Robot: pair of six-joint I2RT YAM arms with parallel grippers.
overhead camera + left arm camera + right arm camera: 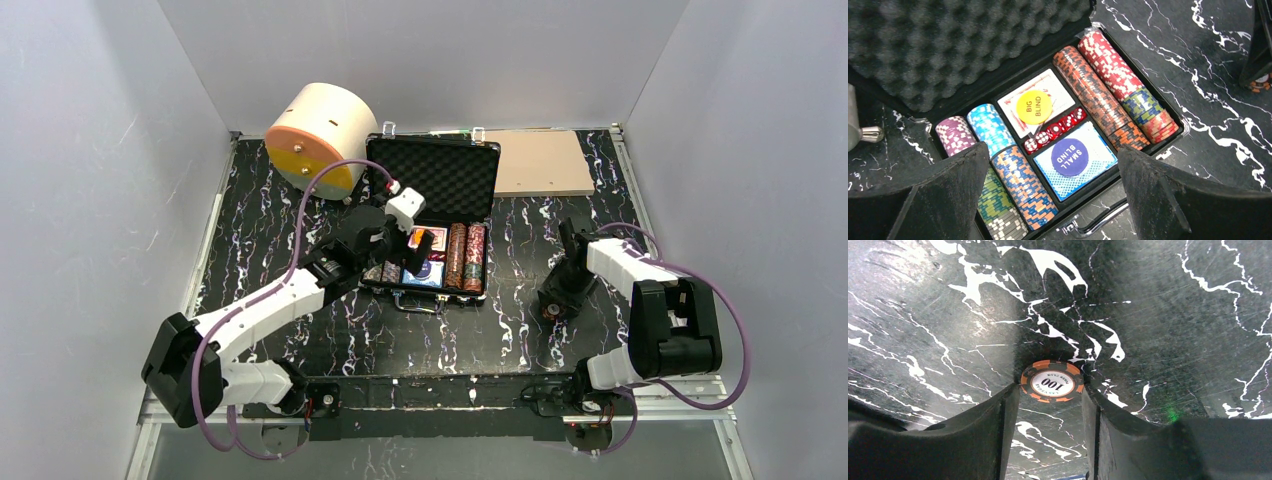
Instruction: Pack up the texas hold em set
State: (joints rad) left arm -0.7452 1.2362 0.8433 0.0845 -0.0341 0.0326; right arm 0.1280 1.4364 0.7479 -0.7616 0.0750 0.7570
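Observation:
The black briefcase (pixel 432 165) lies open mid-table, foam lid (pixel 948 45) up. Inside are rows of striped poker chips (pixel 1088 85), a red deck with a yellow BIG BLIND button (pixel 1034 106), a row of red dice (pixel 1055 131), and a blue deck with a purple SMALL BLIND button (pixel 1070 157). My left gripper (pixel 1053 147) is open and empty, hovering over the case's left side. My right gripper (pixel 1050 387) points down at the table right of the case (pixel 555 298), its fingertips on both sides of a loose orange 100 chip (pixel 1052 381) that lies flat.
A big cream cylinder with an orange-yellow face (pixel 318 135) stands at the case's back left. A flat tan board (pixel 540 163) lies at the back right. The case's silver handle (pixel 1098 225) faces the arms. Grey walls enclose the table on three sides.

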